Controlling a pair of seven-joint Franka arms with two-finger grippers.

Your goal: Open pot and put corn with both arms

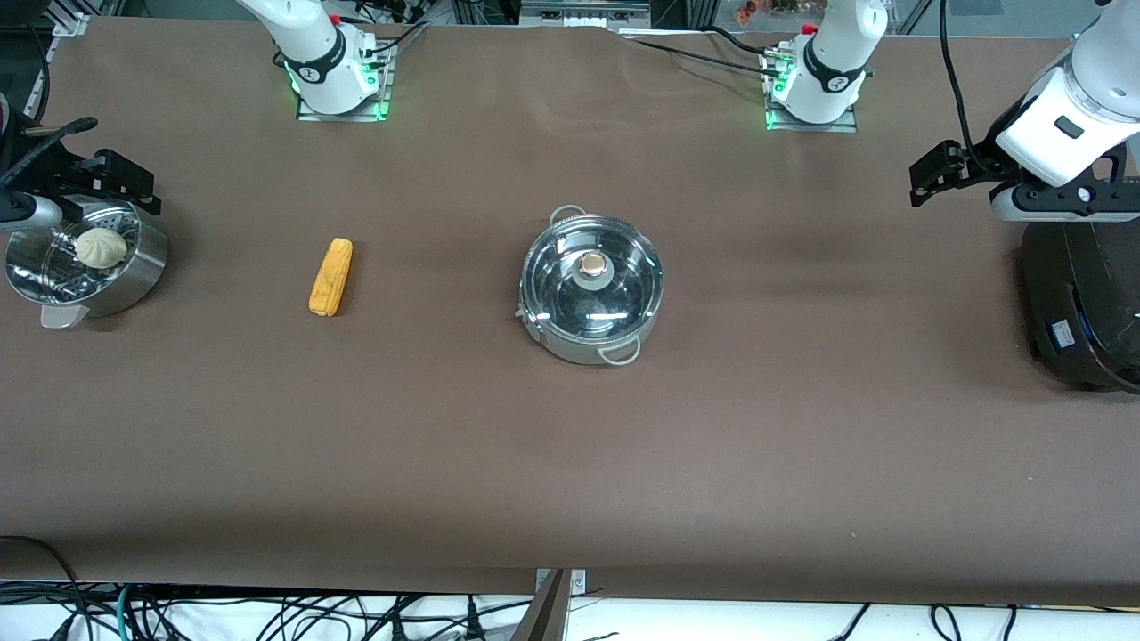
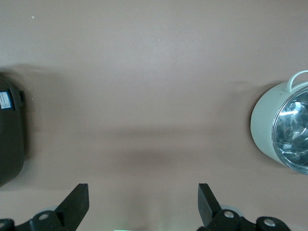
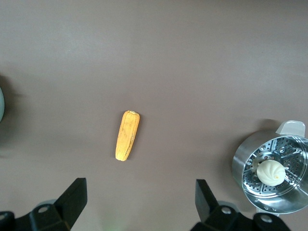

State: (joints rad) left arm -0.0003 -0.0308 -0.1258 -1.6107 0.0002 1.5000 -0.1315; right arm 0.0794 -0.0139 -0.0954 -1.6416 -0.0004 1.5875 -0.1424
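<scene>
The pale whitish-green pot [image 1: 570,343] stands mid-table with a glass lid [image 1: 614,294] shut on it; the lid has a round knob [image 1: 593,263]. The yellow-orange corn [image 1: 330,276] lies on the table toward the right arm's end. My left gripper [image 1: 933,176] hangs open and empty above the table beside the black cooker; its wrist view shows open fingers [image 2: 143,192] and the pot [image 2: 262,120] at the edge. My right gripper [image 1: 125,182] hangs open and empty over the steamer pot; its wrist view shows open fingers [image 3: 141,190] and the corn [image 3: 127,135].
A steel pot with a perforated insert [image 1: 142,267] holds a white bun [image 1: 101,247] at the right arm's end; both show in the right wrist view [image 3: 240,166]. A big black cooker [image 1: 1082,303] stands at the left arm's end.
</scene>
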